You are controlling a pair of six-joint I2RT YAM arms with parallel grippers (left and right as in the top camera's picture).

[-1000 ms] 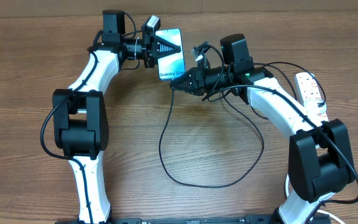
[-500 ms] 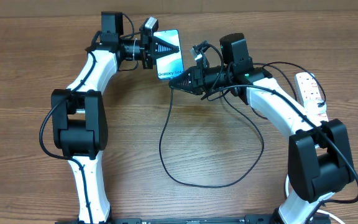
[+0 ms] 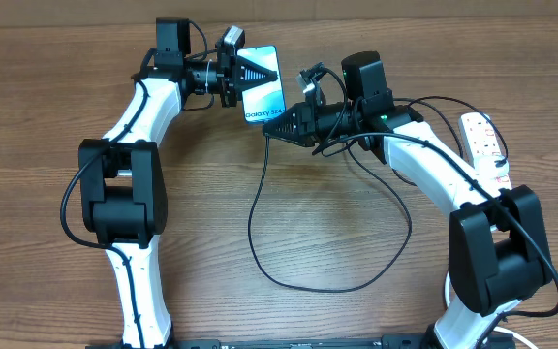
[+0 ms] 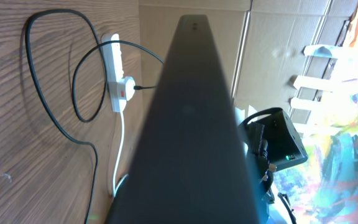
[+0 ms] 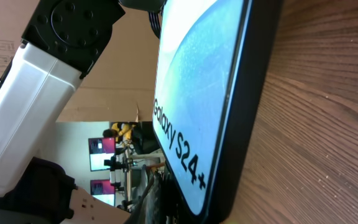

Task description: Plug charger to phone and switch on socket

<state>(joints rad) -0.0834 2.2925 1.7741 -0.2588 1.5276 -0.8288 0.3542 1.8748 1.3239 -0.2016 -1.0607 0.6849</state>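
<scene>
Black charger (image 3: 257,208) pinched in right gripper (image 3: 271,133), aimed at phone (image 3: 265,98) base; left gripper (image 3: 264,72) clamps phone steady for plugging.

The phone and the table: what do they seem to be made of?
The phone: smooth, glossy front, probably glass; dark rim, plastic or metal, unclear. The table: wood or wood-look laminate, matte, judging by its brown grain lines.

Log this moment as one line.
left end effector: shut on phone | right end effector: shut on charger, at phone's bottom edge | plug seated: cannot tell | socket: untouched
</scene>
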